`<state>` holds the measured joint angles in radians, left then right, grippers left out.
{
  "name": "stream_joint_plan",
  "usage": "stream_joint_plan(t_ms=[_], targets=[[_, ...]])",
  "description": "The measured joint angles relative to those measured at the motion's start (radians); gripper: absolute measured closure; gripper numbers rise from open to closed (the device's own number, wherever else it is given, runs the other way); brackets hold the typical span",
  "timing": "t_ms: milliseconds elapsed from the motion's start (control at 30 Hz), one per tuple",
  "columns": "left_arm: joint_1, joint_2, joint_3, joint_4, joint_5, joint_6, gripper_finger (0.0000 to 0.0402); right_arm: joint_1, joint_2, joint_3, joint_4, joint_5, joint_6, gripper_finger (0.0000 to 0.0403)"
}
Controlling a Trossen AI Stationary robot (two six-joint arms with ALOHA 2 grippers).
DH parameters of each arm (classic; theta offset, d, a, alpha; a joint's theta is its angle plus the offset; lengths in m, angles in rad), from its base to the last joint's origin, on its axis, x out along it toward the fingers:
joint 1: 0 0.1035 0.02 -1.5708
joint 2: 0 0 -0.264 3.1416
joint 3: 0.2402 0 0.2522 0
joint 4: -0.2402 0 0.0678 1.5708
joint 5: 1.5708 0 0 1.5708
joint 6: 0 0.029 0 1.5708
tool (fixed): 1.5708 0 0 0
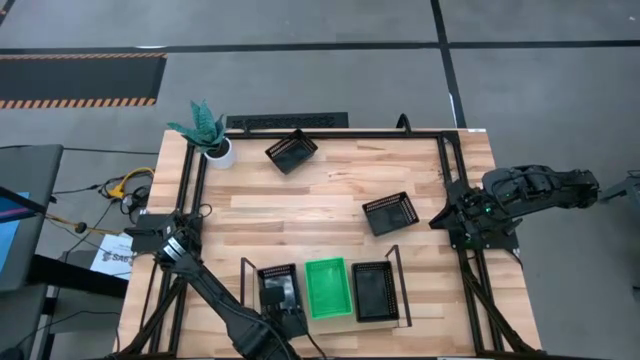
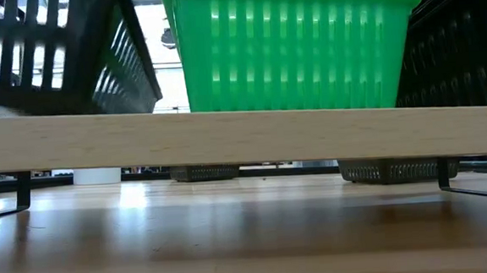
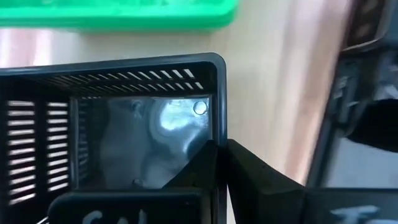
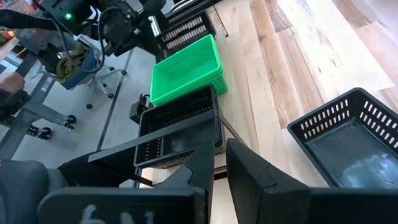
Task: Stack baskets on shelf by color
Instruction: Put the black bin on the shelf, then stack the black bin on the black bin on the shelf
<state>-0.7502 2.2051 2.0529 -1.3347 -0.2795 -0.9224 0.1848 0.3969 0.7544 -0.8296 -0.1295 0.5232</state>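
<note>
The shelf lies at six o'clock on the table, long axis nine-to-three. On it stand a black basket, green baskets and another black basket, each running twelve-to-six. Two black baskets lie loose, tilted: one toward three o'clock, one at twelve. The left gripper pinches the left shelf basket's wall. The right gripper waits at three o'clock, fingers narrow and empty.

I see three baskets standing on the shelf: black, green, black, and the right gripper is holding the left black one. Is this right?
Not quite: it is the left gripper, not the right, at the left black basket on the shelf; the high view shows it. The green basket and other black basket stand as you say. The right gripper waits at the table's right edge.
</note>
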Motion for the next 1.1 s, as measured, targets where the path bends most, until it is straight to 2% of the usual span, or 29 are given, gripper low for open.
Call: stream_joint_plan(t_ms=[100, 300, 567, 767, 933, 1000, 1100], targets=[[0.002, 0.000, 0.000, 0.057, 0.014, 0.013, 0.0378, 0.000, 0.000, 0.000, 0.000, 0.000, 0.000, 0.0336], [0.016, 0.000, 0.000, 0.043, 0.016, -0.010, 0.0339, 0.000, 0.000, 0.000, 0.000, 0.000, -0.001, 0.0336], [0.045, 0.000, 0.010, 0.041, 0.041, -0.048, 0.0257, 0.000, 0.000, 0.000, -0.001, 0.000, -0.005, 0.0336], [0.080, 0.000, 0.093, 0.043, 0.057, -0.028, 0.0190, 0.000, 0.000, 0.000, -0.001, 0.000, -0.008, 0.0336], [0.107, 0.000, 0.202, -0.001, 0.067, -0.006, 0.0158, 0.000, 0.000, 0.000, -0.002, 0.000, -0.010, 0.0336], [0.122, 0.000, 0.253, -0.058, 0.037, -0.002, 0.0154, 0.000, 0.000, 0.000, -0.004, 0.000, -0.012, 0.0336], [0.163, -0.005, 0.307, -0.130, -0.135, -0.014, 0.0153, 0.000, 0.000, 0.000, -0.004, 0.000, -0.030, 0.0336]])
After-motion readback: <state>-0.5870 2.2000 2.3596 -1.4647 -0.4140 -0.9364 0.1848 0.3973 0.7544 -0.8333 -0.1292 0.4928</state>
